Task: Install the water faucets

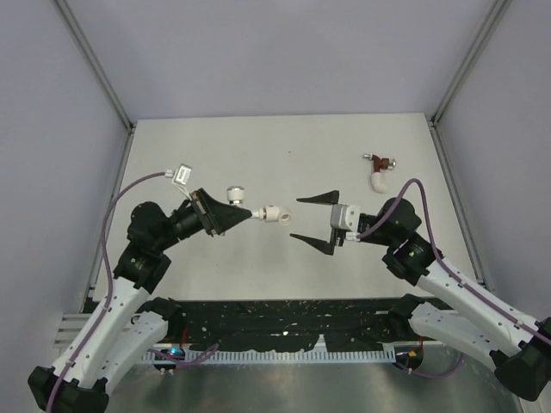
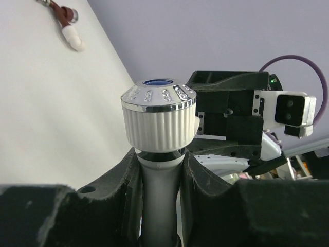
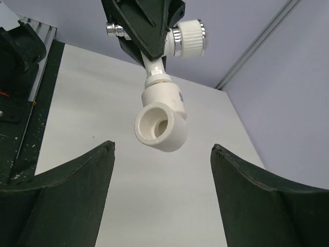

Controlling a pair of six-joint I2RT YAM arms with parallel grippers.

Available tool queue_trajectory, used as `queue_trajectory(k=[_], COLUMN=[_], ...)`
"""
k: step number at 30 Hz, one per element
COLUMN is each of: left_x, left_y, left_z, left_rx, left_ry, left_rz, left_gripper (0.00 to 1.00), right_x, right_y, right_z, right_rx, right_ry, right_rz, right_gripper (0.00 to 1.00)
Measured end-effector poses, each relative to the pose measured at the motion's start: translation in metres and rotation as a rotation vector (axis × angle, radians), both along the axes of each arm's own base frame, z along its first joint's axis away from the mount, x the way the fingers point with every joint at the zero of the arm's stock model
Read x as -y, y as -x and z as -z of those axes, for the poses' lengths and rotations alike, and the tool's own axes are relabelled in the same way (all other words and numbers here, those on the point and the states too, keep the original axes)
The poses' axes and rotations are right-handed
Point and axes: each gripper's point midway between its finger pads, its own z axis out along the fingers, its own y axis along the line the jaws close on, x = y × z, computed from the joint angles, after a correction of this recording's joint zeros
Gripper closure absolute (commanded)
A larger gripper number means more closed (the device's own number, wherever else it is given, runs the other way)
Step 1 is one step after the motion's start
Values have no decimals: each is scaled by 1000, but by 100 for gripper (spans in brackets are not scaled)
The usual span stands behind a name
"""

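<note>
My left gripper (image 1: 245, 212) is shut on the stem of the white faucet (image 1: 255, 212) and holds it above the table, its ribbed knob (image 1: 235, 193) pointing to the far side. In the left wrist view the blue-dotted silvery knob (image 2: 159, 116) stands just above the jaws. A white elbow fitting (image 1: 274, 213) sits on the faucet's end, with its opening facing my right gripper (image 3: 160, 123). My right gripper (image 1: 312, 221) is open and empty, a short way right of the elbow. The dark red faucet (image 1: 377, 160) lies at the far right with a white elbow (image 1: 377, 181) on it.
The dark red faucet also shows in the left wrist view (image 2: 64, 13), top left. A small white camera (image 1: 182, 173) on the left arm's purple cable hangs over the table's left side. A silvery slotted rail (image 1: 284, 323) runs along the near edge.
</note>
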Motion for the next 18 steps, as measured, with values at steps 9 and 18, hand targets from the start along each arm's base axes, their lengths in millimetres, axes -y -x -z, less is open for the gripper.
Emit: queue_trajectory(k=[9, 18], left_x=[18, 22], left_y=[2, 9], left_z=[-9, -17], left_rx=[-159, -178], left_ry=[117, 144], left_rz=[133, 201], left_gripper=[100, 100], right_x=[-6, -26], right_y=[17, 18], right_z=[-23, -15], right_rx=[253, 275], right_ry=[-28, -11], right_rz=[-77, -127], right_gripper=[23, 37])
